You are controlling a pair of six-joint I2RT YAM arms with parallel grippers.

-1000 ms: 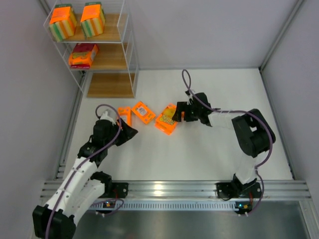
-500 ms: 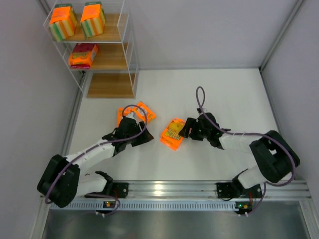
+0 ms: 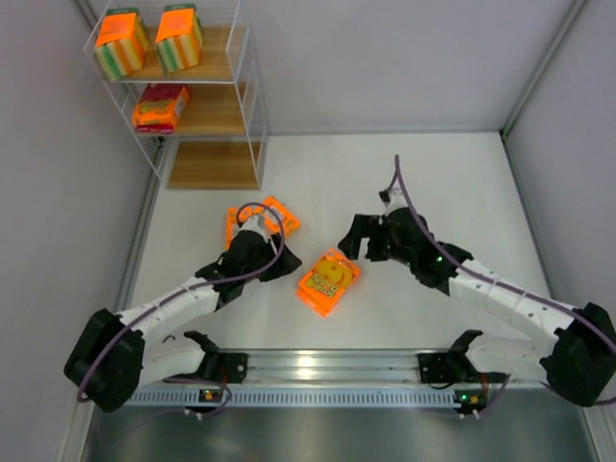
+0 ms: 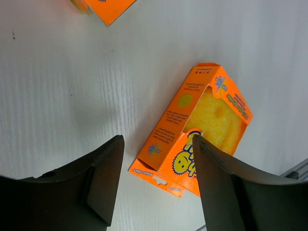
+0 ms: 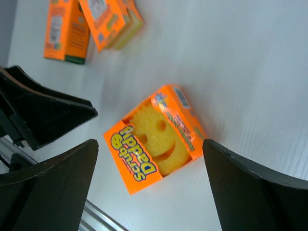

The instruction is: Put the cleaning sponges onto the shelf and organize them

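One orange sponge pack (image 3: 328,280) with a yellow smiley sponge lies free on the white table between my two grippers. My left gripper (image 3: 287,266) is open just left of it; in the left wrist view the pack (image 4: 199,127) lies ahead of the open gripper (image 4: 156,144). My right gripper (image 3: 350,240) is open above and right of it; the right wrist view shows the pack (image 5: 154,144) below the open gripper (image 5: 150,144). Two more packs (image 3: 244,221) (image 3: 280,214) lie behind my left arm. The white wire shelf (image 3: 252,115) holds three packs.
On the shelf, two striped blocky packs (image 3: 121,42) (image 3: 179,37) stand on the top board and a flat pack (image 3: 160,107) lies on the middle board. The bottom board (image 3: 214,166) is bare. Grey walls close in left and right; an aluminium rail (image 3: 318,366) runs along the near edge.
My right gripper has lifted away from the smiley pack and drawn back; the pack now lies nearer the front. My left gripper swung right toward it a second ago and is still moving.
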